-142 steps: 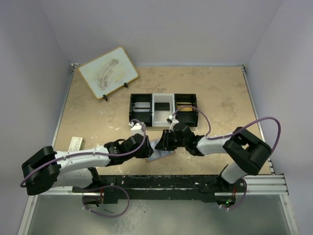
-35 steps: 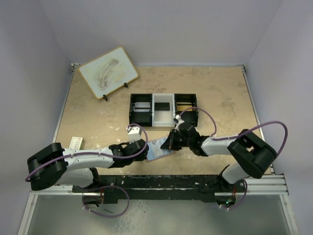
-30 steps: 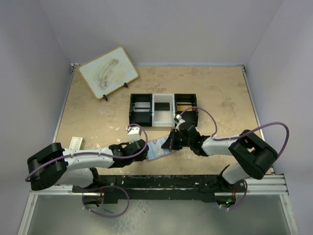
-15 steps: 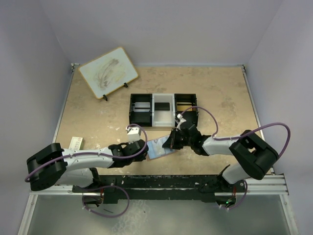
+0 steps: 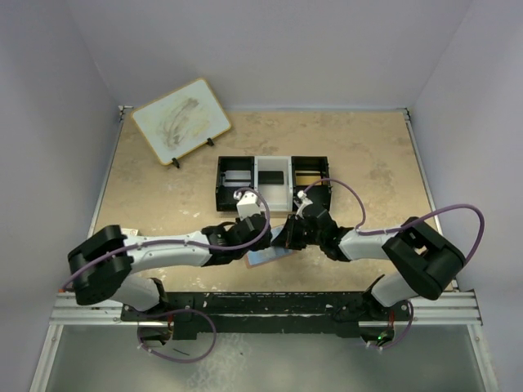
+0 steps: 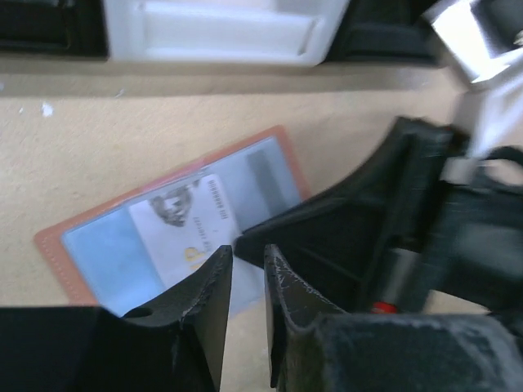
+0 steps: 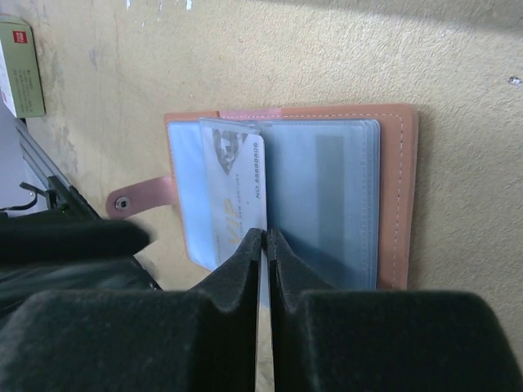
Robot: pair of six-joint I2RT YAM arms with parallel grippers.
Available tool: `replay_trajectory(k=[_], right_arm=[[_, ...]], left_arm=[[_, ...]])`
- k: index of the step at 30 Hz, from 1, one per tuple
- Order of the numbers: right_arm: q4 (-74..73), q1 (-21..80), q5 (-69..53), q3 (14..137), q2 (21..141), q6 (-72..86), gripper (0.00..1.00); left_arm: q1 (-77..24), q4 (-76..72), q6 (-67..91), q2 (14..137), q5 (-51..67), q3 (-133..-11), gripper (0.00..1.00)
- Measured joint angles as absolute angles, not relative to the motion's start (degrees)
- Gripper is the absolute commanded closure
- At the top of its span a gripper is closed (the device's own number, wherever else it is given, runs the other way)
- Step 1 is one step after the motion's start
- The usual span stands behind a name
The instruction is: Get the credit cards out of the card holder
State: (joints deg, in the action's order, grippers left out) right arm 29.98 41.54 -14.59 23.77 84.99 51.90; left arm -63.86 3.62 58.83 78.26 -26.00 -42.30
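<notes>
One credit card shows in the open card holder, with both my tools crowding it.

The holder lies flat near the front edge of the bench, strap tab toward the left, the card under a clear sleeve. My right tool is pressed together, tips on the card's long edge; whether it grips, I cannot tell. My left tool hangs slightly spread, holding nothing, and the right tool's body blocks its side. Behind sits a three-compartment tray; a small box lies off to the left.
</notes>
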Motion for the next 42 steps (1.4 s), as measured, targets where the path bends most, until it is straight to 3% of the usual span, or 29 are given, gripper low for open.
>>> replay_trajectory(k=[5, 10, 14, 17, 20, 26, 42], right_arm=[[30.4, 41.5, -14.9, 23.7, 85.2, 51.9, 0.92], [31.4, 41.3, -16.0, 23.7, 86.0, 51.9, 0.91], [31.9, 41.2, -16.3, 23.7, 86.3, 52.0, 0.78], [32.5, 41.2, -16.7, 23.7, 86.3, 52.1, 0.76], [32.8, 41.2, -16.9, 23.7, 86.3, 52.1, 0.79], [32.3, 41.2, -16.8, 23.8, 86.3, 51.9, 0.99], [28.6, 40.0, -16.0, 21.9, 80.4, 50.6, 1.0]], left_arm=[[-63.9, 4.6, 59.3, 85.8, -27.3, -40.7, 0.91], [-63.9, 5.5, 59.6, 86.5, -27.9, -39.2, 0.93], [-63.9, 5.3, 59.6, 86.5, -28.3, -38.8, 1.0], [-64.0, 5.3, 59.9, 86.5, -28.8, -38.6, 1.0], [-64.2, 4.5, 60.0, 86.4, -29.0, -38.0, 1.0], [-64.3, 3.6, 60.1, 86.1, -29.1, -37.3, 1.0], [-64.3, 1.8, 60.8, 85.0, -29.9, -35.0, 1.0]])
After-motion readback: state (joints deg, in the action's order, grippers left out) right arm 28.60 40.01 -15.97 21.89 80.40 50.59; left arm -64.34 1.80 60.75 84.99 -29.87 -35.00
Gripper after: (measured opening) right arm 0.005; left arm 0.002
